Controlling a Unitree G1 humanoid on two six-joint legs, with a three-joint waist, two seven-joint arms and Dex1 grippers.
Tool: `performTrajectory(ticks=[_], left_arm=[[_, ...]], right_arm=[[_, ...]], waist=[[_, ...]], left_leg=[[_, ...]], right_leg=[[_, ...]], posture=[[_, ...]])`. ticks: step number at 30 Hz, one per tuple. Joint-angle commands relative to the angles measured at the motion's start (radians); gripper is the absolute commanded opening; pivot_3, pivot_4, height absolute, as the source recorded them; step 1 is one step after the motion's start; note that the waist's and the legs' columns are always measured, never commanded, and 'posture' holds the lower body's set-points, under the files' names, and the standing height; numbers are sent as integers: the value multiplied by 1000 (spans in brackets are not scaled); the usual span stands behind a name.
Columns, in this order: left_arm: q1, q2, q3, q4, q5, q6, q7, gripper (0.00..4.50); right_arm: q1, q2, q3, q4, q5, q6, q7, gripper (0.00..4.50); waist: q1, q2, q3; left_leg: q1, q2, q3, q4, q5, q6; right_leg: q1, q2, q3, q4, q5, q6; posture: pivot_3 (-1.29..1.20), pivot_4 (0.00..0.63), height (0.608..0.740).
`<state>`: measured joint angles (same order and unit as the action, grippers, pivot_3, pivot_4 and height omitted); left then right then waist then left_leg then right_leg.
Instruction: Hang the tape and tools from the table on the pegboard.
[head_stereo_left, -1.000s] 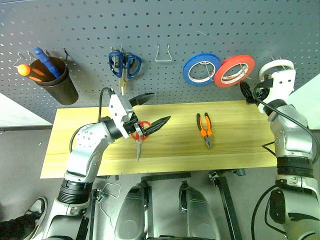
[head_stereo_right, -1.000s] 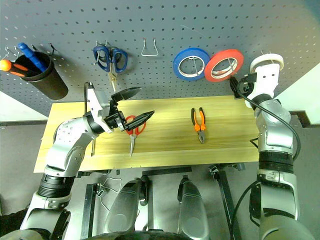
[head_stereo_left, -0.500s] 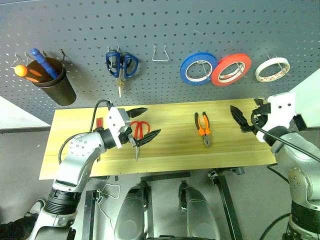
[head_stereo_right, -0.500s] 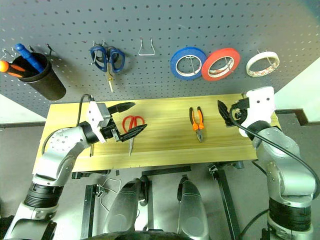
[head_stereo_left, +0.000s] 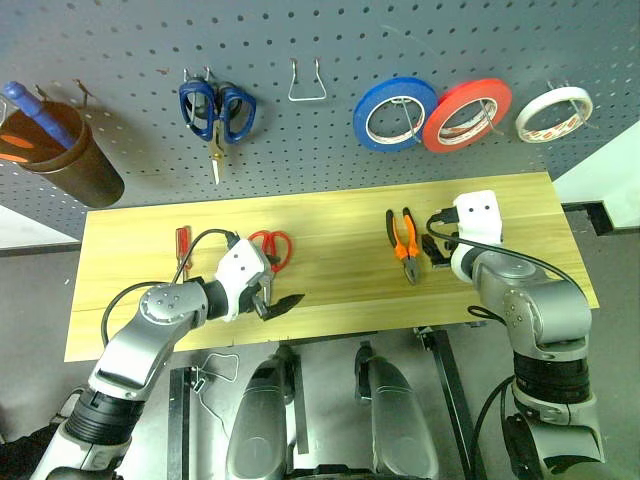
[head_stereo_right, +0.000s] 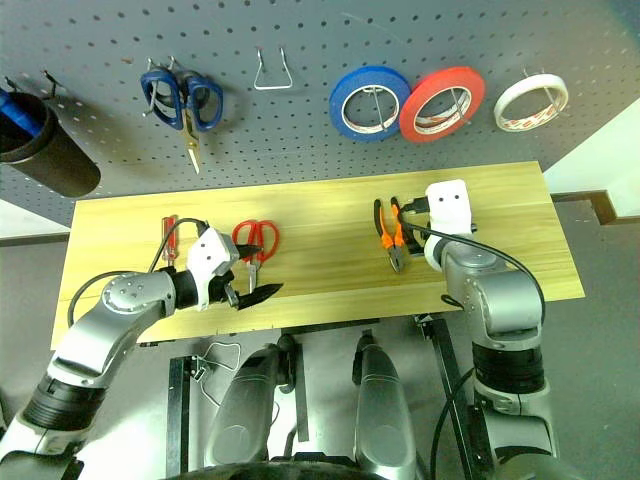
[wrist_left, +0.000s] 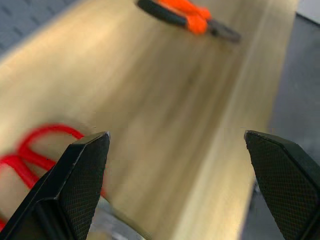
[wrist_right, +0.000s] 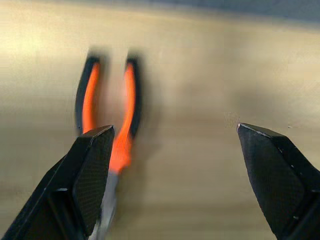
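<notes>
left gripper (wrist_left: 175, 145) jaws apart, textured black pads | right gripper (wrist_right: 172, 145) jaws apart | plank-grained table (head_stereo_left: 340, 255)

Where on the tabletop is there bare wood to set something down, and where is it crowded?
The pale wooden table is bare between the red-handled scissors and the orange-and-black-handled pliers, and beyond the open right gripper to its right end. It is crowded at the left, around the small red-handled screwdriver, scissors and open left gripper.
</notes>
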<state>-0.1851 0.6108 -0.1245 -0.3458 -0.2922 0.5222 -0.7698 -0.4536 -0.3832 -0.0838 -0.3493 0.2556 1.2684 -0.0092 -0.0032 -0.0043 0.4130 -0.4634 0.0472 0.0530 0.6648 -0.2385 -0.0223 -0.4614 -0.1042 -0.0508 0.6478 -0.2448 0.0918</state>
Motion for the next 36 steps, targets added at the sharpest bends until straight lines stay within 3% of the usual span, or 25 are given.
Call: performTrajectory(ticks=[1, 11, 36], left_arm=[[30, 11, 13, -73, -25, 19, -7, 4500], [31, -10, -9, -79, -18, 19, 4, 4500], [56, -18, -3, -118, -24, 44, 20, 4500]], right_arm=[[-9, 1, 21, 13, 9, 63, 40, 4091], [-18, 1, 25, -24, 33, 97, 129, 4091], [-194, 135, 85, 190, -52, -23, 107, 4091]], waist=[[-4, 1, 2], [-12, 1, 3], [-14, 3, 11]], left_leg=[[0, 0, 0, 0, 0, 0], [0, 0, 0, -1, 0, 0], [0, 0, 1, -1, 0, -1]], right_leg=[[0, 0, 0, 0, 0, 0], [0, 0, 0, 1, 0, 0], [-2, 0, 0, 0, 0, 0]], posture=[[11, 483, 716], [1, 471, 716], [2, 483, 716]])
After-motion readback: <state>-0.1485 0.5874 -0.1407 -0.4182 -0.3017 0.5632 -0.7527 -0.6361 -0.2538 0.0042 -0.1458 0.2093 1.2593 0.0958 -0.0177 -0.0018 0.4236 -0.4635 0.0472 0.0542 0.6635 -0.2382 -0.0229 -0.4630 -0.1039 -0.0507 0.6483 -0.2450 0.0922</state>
